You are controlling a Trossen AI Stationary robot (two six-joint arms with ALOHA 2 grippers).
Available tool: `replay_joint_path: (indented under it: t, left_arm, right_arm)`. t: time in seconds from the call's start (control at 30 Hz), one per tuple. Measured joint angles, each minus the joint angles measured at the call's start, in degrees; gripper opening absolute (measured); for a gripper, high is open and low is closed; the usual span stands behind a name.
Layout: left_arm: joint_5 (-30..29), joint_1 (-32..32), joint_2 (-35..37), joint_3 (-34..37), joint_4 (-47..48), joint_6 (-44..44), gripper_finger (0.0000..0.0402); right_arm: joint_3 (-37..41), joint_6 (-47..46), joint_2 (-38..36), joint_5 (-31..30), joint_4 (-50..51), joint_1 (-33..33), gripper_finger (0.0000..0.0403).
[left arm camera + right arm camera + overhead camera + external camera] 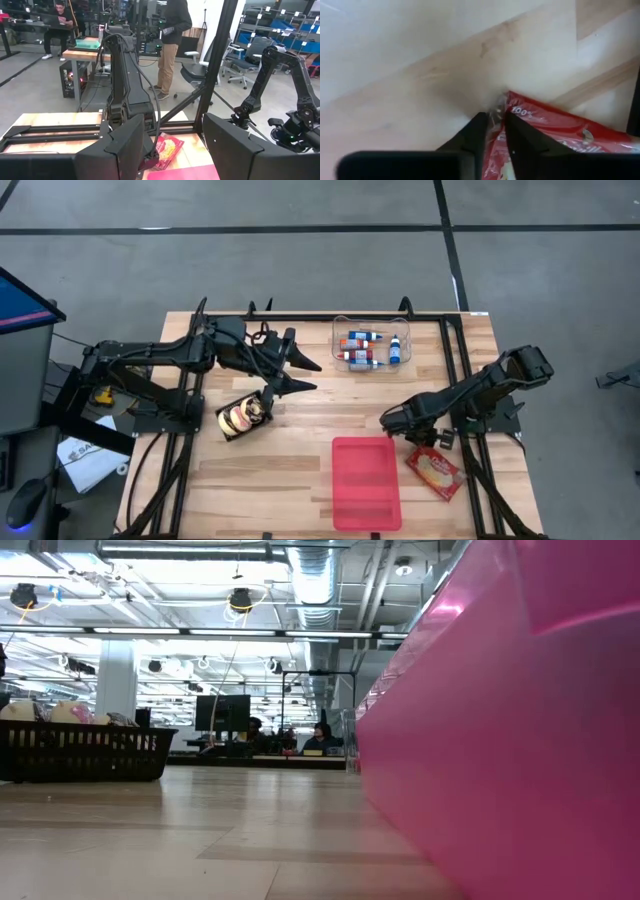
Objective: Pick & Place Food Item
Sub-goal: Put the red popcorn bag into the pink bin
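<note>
Right hand point(493, 131) pinching (corner) — snack packet point(560, 137).

An industrial robotics lab: exposed ceiling ducts point(318, 580), workbenches point(82, 54), storage shelving point(260, 25).

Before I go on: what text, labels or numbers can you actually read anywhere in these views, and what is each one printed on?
"100%": white print on the red snack packet, near the corner between the right gripper fingers.
More white lettering lower on that packet: cut off and blurred, unreadable.
Bottles in the clear bin: labels too small to read.
White paper beside the table's left edge: dark print, too small to read.
Black packet: no legible text.
</note>
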State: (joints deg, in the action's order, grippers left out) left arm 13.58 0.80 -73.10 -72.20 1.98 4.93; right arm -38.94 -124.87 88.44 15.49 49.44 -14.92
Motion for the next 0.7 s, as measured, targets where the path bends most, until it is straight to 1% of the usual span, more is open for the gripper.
replay_joint_path:
  t: [0.13, 0.2, 0.27, 0.37, 0.7]
  left_arm:
    - [0.0, 0.0, 0.0, 0.0, -0.01, 0.02, 0.0199]
    - [0.0, 0.0, 0.0, 0.0, -0.02, 0.02, 0.0199]
    - [0.0, 0.0, 0.0, 0.0, -0.02, 0.02, 0.0199]
    - [-0.02, 0.0, 0.0, 0.0, -0.02, 0.02, 0.0199]
    - [-1.14, 0.0, 0.0, 0.02, -0.11, 0.07, 0.0199]
  right_arm:
    - [0.0, 0.16, 0.0, -1.59, 0.26, -0.02, 0.0019]
    - [-0.04, 0.33, 0.0, -2.2, 0.52, -0.15, 0.0006]
    - [-0.82, 0.37, 0.01, -3.79, 2.08, -0.53, 0.0006]
    - [-3.03, 0.46, 0.26, -8.43, 7.76, -0.96, 0.0001]
    - [-17.74, 1.84, 0.13, -19.41, 25.71, -1.06, 0.0]
